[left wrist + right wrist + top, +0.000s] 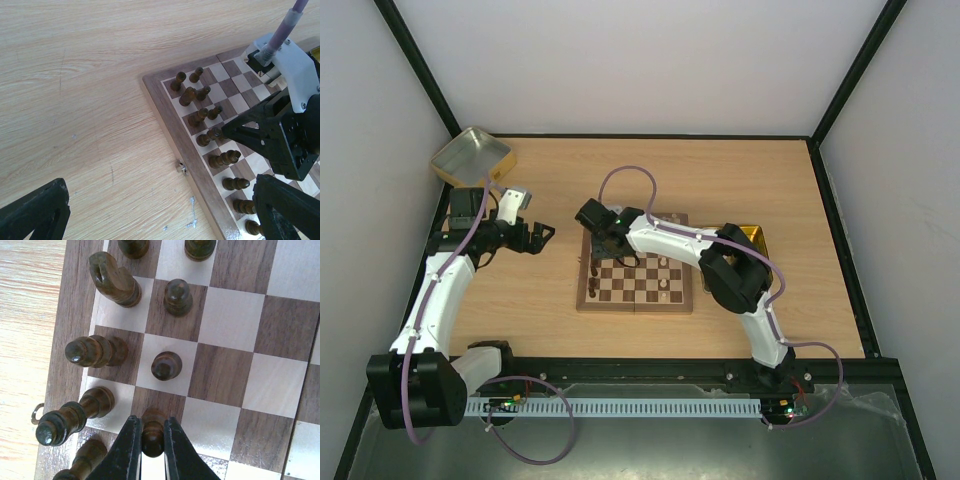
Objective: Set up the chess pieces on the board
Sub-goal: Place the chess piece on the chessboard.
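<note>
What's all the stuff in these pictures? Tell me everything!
Table: one, light wood, under everything.
Chessboard: one, brown and tan checks, middle of the table.
Dark pieces: many, dark brown, along the board's left side.
Pale pieces: a few, cream, toward the board's right side.
Gold tins: two, shiny, far left corner and behind the right arm.
Left gripper: black, open, left of the board.
Right gripper: black, shut on a dark piece.

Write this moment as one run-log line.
right gripper: shut on dark piece, on board | left gripper: open, empty, over table beside board
</note>
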You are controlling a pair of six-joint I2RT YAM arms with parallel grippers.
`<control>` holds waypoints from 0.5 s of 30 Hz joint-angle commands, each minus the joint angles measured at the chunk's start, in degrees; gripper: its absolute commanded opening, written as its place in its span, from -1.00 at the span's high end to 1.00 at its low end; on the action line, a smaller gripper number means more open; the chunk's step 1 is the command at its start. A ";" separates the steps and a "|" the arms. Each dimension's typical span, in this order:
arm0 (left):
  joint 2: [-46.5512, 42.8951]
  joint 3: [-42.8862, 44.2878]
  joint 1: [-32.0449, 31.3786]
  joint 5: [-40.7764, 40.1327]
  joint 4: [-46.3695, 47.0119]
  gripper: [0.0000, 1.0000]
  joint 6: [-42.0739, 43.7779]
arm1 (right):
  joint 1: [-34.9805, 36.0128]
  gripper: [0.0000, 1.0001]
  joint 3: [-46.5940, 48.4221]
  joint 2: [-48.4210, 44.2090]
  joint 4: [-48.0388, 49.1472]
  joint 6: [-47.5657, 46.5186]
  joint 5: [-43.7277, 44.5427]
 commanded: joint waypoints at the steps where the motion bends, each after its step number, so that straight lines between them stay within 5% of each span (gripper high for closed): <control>1: -0.19 -0.24 0.25 1.08 -0.70 -0.99 0.47 | 0.38 0.86 1.45 0.62 -2.33 -0.53 1.94; 5: -0.12 -0.23 0.25 1.18 -0.67 -0.98 0.58 | 0.33 0.84 1.28 0.63 -2.41 -0.58 1.69; 10: -0.10 -0.33 0.25 1.26 -0.63 -0.99 0.56 | 0.33 0.43 0.89 0.23 -1.54 -0.94 0.47; 15: -0.10 -0.36 0.25 1.24 -0.69 -0.98 0.60 | 0.38 0.36 -0.15 -1.19 0.05 -0.51 0.27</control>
